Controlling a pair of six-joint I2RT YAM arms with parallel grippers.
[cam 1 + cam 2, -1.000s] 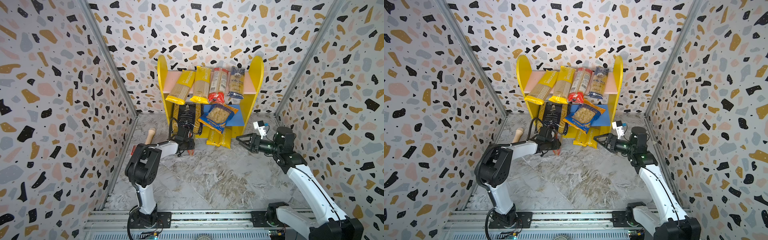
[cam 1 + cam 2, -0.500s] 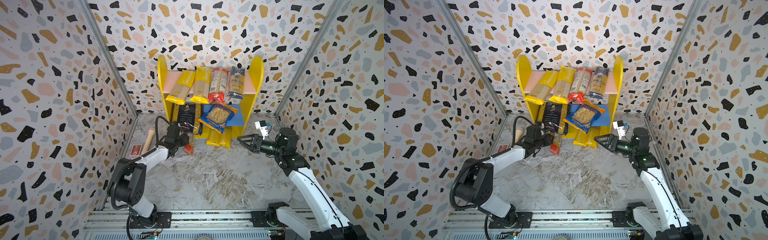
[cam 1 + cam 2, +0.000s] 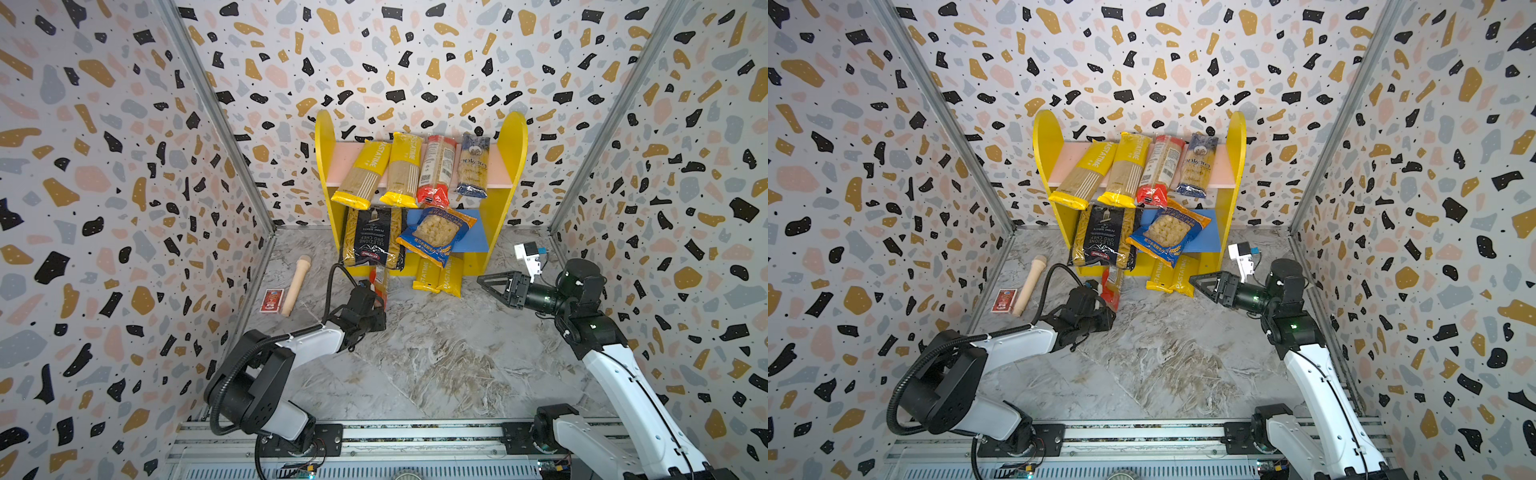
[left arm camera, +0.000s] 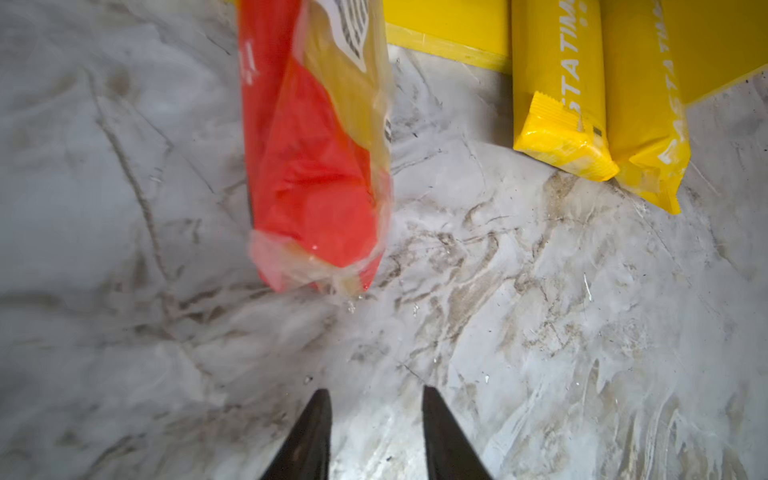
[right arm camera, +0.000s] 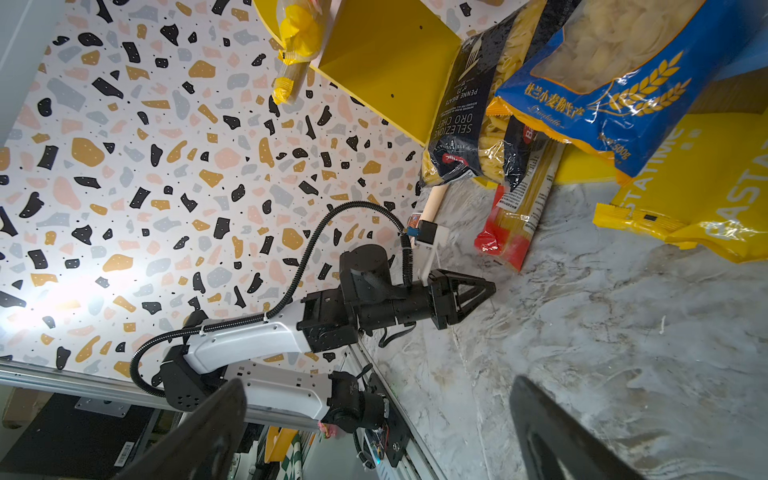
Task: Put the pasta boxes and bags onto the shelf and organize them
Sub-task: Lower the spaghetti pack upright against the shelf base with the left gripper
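Left arm (image 3: 316, 345): stretched low over counter (image 3: 436, 374) toward shelf (image 3: 513, 166); jaws narrowly parted, empty, just short of red-ended spaghetti pack (image 4: 316, 187). Right arm (image 3: 615, 365): wrist level, jaws wide, empty.

I'm drawing the left gripper (image 4: 374, 390) back from the red-ended spaghetti pack (image 4: 316, 166) toward the worktop's (image 4: 498, 311) front edge, its jaws narrowing on nothing. The pack is resting released against the front of the shelf (image 4: 449, 33).
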